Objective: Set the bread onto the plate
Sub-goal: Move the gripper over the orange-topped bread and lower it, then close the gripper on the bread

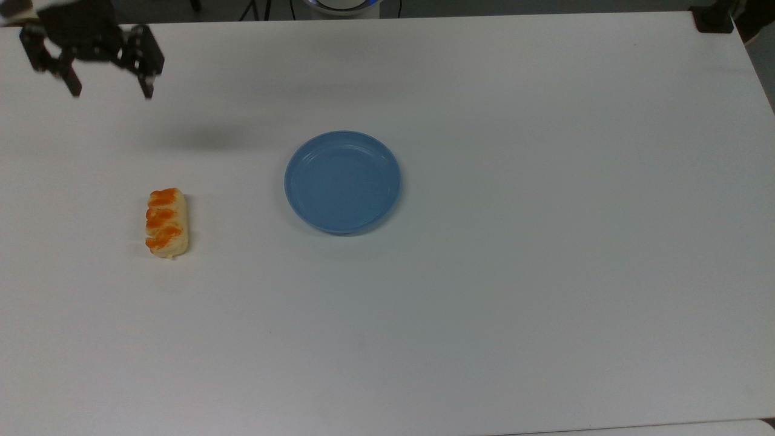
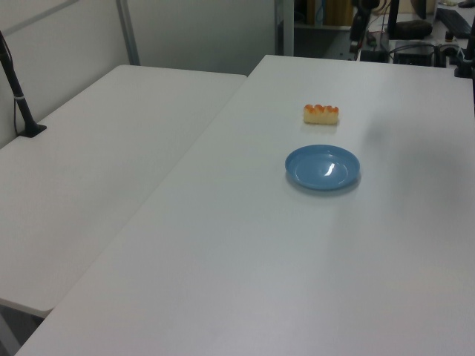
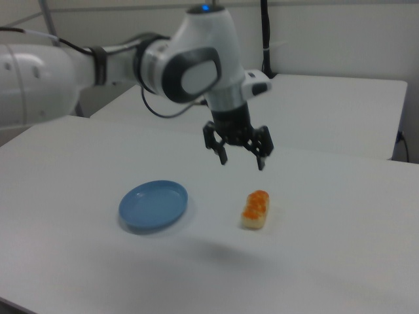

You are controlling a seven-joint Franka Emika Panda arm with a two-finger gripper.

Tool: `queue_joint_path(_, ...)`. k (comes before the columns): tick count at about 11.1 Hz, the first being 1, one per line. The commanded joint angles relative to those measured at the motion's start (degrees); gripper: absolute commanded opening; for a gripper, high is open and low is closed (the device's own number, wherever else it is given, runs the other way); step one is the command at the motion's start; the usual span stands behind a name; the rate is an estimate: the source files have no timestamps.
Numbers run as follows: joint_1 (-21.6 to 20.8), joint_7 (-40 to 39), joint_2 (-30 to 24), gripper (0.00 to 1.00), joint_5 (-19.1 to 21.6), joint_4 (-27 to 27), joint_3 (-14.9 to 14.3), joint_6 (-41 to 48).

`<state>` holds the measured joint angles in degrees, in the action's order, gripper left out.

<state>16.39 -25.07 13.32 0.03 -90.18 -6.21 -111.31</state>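
The bread (image 1: 166,223) is a small pale roll with orange bumps, lying flat on the white table at the top view's left; it also shows as the bread (image 2: 320,114) and the bread (image 3: 255,210). The light-blue plate (image 1: 342,181) sits empty near the table's middle, seen too as the plate (image 2: 323,167) and the plate (image 3: 153,205). My gripper (image 1: 111,92) hangs open in the air at the top view's upper left, well above the bread. In the right view the gripper (image 3: 241,160) hovers above the bread, fingers spread, holding nothing.
A second white table (image 2: 96,163) adjoins at the left view's left, with a black post (image 2: 18,96) on it. A dark clamp (image 1: 713,21) sits at the top view's upper right corner. The white robot arm (image 3: 98,65) reaches in from the right view's left.
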Motion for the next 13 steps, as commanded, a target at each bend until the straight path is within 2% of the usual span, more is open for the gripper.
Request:
queue_joint_path(1, 0.0, -0.1, 6.2, 1.0, 0.4, 0.4, 0.2, -7.2)
queue_joint_path(3, 0.0, 0.7, 9.3, 1.0, 0.7, 0.3, 0.5, -10.7)
queue_joint_path(7, -0.5, 8.4, 15.4, 1.0, 0.6, -0.3, 2.2, -21.0)
queue_joint_path(11, -0.6, 8.9, 16.7, 1.0, -0.3, -1.8, 2.3, -22.9)
queue_joint_path(12, -0.6, 8.5, 16.7, 0.94, -0.4, -2.4, 2.3, -23.2)
queue_joint_path(13, -0.6, 8.4, 16.7, 0.79, -0.6, -3.2, 2.3, -23.3)
